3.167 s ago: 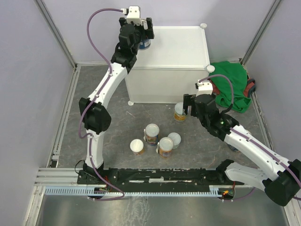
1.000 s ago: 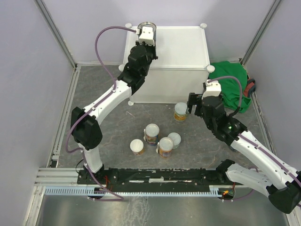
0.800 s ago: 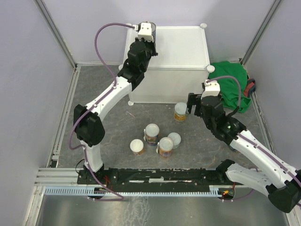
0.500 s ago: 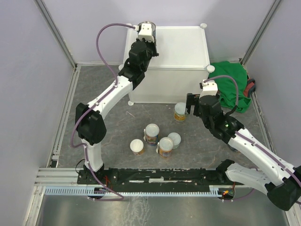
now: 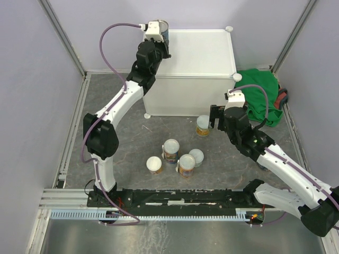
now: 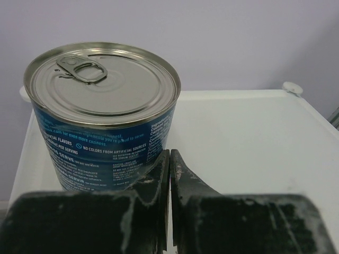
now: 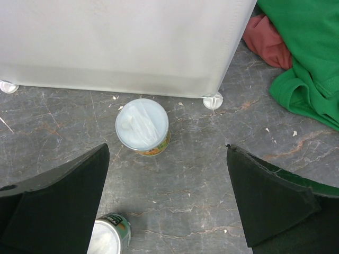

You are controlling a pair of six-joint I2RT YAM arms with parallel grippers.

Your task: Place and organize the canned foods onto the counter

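Note:
A dark blue can [image 6: 103,116] with a silver pull-tab top stands upright on the white counter [image 6: 254,137] at its far left corner [image 5: 163,26]. My left gripper [image 6: 169,154] is shut with nothing between its fingers, its tips right at the can's near right side [image 5: 159,39]. My right gripper [image 7: 168,159] hangs open over the grey floor, in front of the counter [image 5: 213,117]. Just beyond it a pale-lidded, orange-labelled can [image 7: 143,127] stands by the counter's front foot [image 5: 203,126]. Several more cans [image 5: 171,150] cluster on the floor nearer the arm bases.
A green cloth [image 5: 262,98] lies heaped to the right of the counter, with a red piece [image 7: 267,39] beside it. A green-labelled can [image 7: 108,241] lies on its side by my right gripper's left finger. The counter's front wall [image 7: 122,42] rises just behind the pale-lidded can. Pale lavender walls enclose the cell.
The left gripper was earlier open at the blue can on the counter; the can now stands at the far left corner, and the shut gripper has shifted slightly left beside it. The right arm barely moved.

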